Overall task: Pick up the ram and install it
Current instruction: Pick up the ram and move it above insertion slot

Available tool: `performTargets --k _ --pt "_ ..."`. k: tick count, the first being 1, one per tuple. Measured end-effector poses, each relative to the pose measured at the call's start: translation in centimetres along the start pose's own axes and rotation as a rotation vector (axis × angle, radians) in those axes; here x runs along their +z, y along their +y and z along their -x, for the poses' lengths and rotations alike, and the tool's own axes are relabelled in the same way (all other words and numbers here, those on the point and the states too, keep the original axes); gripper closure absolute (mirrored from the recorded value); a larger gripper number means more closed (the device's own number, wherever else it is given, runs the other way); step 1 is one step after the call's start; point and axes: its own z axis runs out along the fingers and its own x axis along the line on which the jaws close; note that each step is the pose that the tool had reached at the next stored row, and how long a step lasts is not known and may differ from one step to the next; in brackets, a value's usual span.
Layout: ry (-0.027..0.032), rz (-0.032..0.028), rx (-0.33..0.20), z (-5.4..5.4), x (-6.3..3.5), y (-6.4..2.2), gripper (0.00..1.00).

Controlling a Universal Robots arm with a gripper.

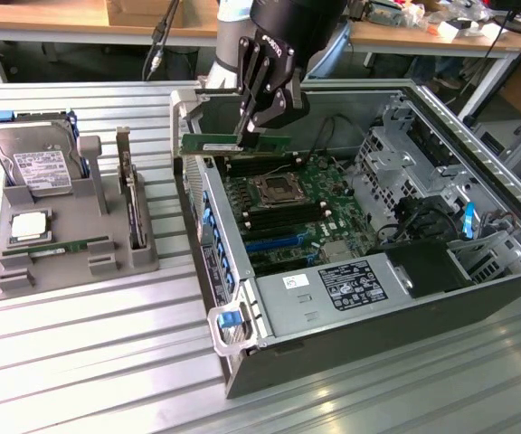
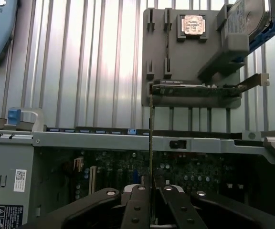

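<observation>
Ram [image 1: 229, 143] sits clamped between the closed fingers of the gripper [image 1: 250, 129], which grips it near the middle of its long upper edge. The green stick is held level and on edge, up in the air over the open computer case [image 1: 378, 344], above the far end of the motherboard [image 1: 283, 194] and close to the case wall on the exterior view's left. It is not seated in any slot.

In the wrist view the ram [image 2: 151, 143] appears edge-on as a thin line running out from between the gripper [image 2: 151, 200] fingers, crossing over the case rim.

Beside the case, on the exterior view's left, a grey holder [image 1: 61, 271] rests on the ribbed metal table [image 1: 89, 362]. It carries a second green stick [image 1: 71, 246] lying in its slot, a hard drive [image 1: 39, 163], a square silver processor chip [image 1: 27, 226] and an upright expansion card [image 1: 132, 203].
</observation>
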Motion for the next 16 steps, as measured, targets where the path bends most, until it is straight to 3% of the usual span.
performTargets --k 3,13,16 --pt "-0.0002 0.0045 0.0 0.0 -0.15 -0.8 0.87" --pt "-0.0004 0.0116 0.0 -0.1 -0.39 -2.04 0.87" --pt "-0.0007 0.0176 -0.001 -0.1 -0.56 -2.94 0.87"
